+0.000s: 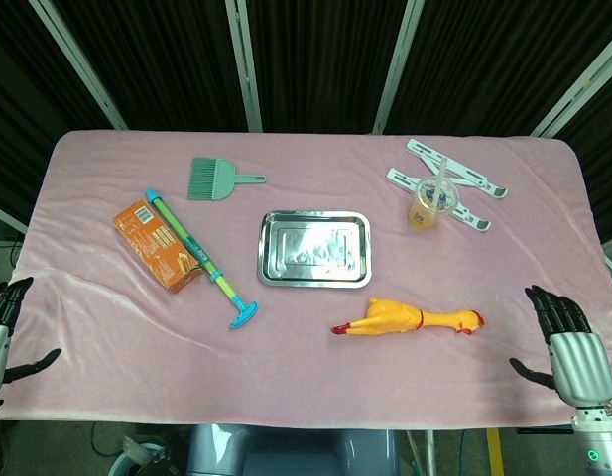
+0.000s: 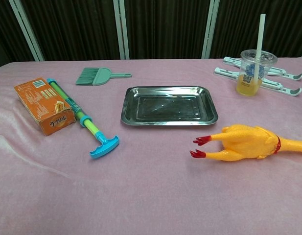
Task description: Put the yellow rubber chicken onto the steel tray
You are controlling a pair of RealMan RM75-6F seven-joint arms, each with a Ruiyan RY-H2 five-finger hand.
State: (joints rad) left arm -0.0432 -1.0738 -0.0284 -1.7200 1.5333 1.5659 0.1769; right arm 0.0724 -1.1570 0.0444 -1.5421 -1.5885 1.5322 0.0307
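Observation:
The yellow rubber chicken point(image 1: 410, 319) point(image 2: 251, 142) lies on its side on the pink cloth, red feet pointing left, head to the right. Just behind it sits the empty steel tray point(image 1: 314, 249) point(image 2: 169, 105) in the middle of the table. My right hand point(image 1: 573, 349) hovers at the table's front right corner, fingers spread and holding nothing, well to the right of the chicken. My left hand point(image 1: 0, 329) shows at the front left edge, fingers apart and empty. Neither hand appears in the chest view.
An orange box point(image 1: 157, 245) and a blue-green pump toy point(image 1: 201, 260) lie left of the tray. A teal brush point(image 1: 221, 178) is behind them. A plastic cup with a straw point(image 1: 430, 205) stands by a white folding stand point(image 1: 447, 182) at the back right.

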